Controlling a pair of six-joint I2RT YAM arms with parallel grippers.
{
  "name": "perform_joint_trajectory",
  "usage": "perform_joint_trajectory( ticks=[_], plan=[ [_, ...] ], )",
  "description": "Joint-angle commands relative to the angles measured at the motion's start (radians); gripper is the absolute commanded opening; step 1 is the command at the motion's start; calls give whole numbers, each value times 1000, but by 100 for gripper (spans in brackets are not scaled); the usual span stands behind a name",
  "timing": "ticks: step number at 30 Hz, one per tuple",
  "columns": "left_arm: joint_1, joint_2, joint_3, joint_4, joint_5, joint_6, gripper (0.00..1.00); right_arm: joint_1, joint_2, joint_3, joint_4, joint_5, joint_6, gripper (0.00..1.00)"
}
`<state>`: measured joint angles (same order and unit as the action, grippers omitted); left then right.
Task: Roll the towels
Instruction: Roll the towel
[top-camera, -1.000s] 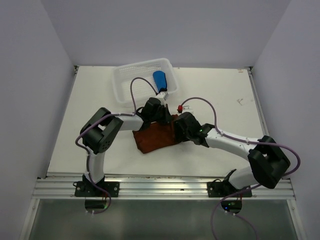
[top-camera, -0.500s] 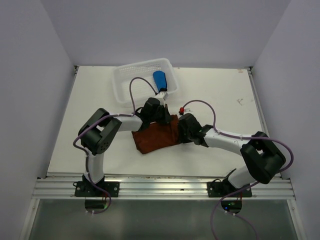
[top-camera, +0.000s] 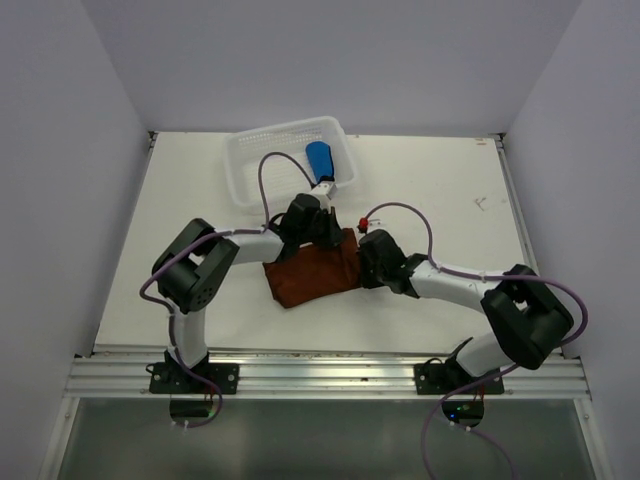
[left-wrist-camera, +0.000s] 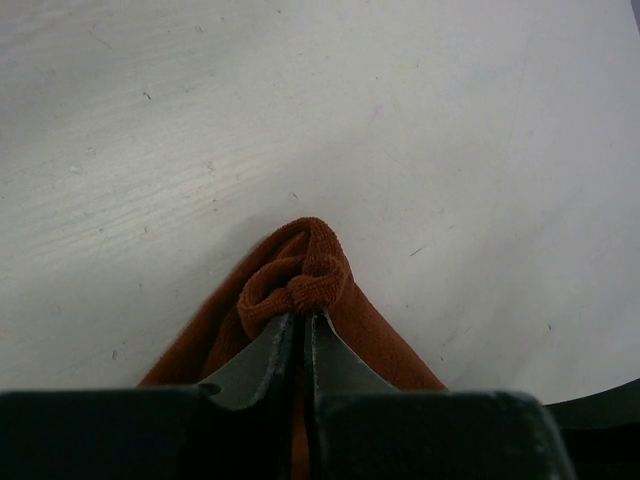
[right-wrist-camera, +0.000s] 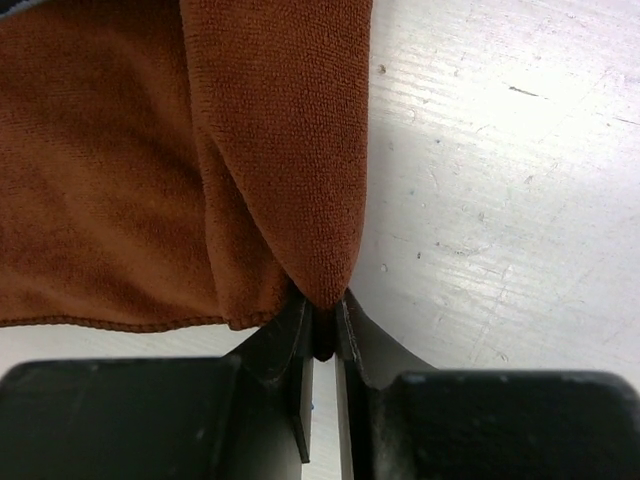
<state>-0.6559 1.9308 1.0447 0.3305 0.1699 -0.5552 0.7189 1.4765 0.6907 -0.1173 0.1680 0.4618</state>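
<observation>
Two towels, two pincers, one basket. Rust-brown towel (top-camera: 310, 275) lies crumpled on the desk (top-camera: 440, 190), between the two arms. Left pincer (left-wrist-camera: 300, 320) nipped tight on a bunched corner of it. Right pincer (right-wrist-camera: 322, 318) pinched narrow on a fold at its edge. Blue towel (top-camera: 320, 158), a compact bundle, sits inside the white mesh basket (top-camera: 270, 145), far side.
</observation>
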Motion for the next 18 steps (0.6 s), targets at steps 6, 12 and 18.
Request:
perform_joint_trajectory(
  ticks=[6,12,18],
  plan=[
    [-1,-56,-46,42,-46,-14,0,-1,-110,12,-53,-88,-40,53],
    [-5,-52,-74,76,-64,-55,0,-1,-166,65,-122,-125,-71,74],
    [-10,-52,-80,90,-69,-86,0,-4,-93,111,-90,-136,-52,75]
  ],
)
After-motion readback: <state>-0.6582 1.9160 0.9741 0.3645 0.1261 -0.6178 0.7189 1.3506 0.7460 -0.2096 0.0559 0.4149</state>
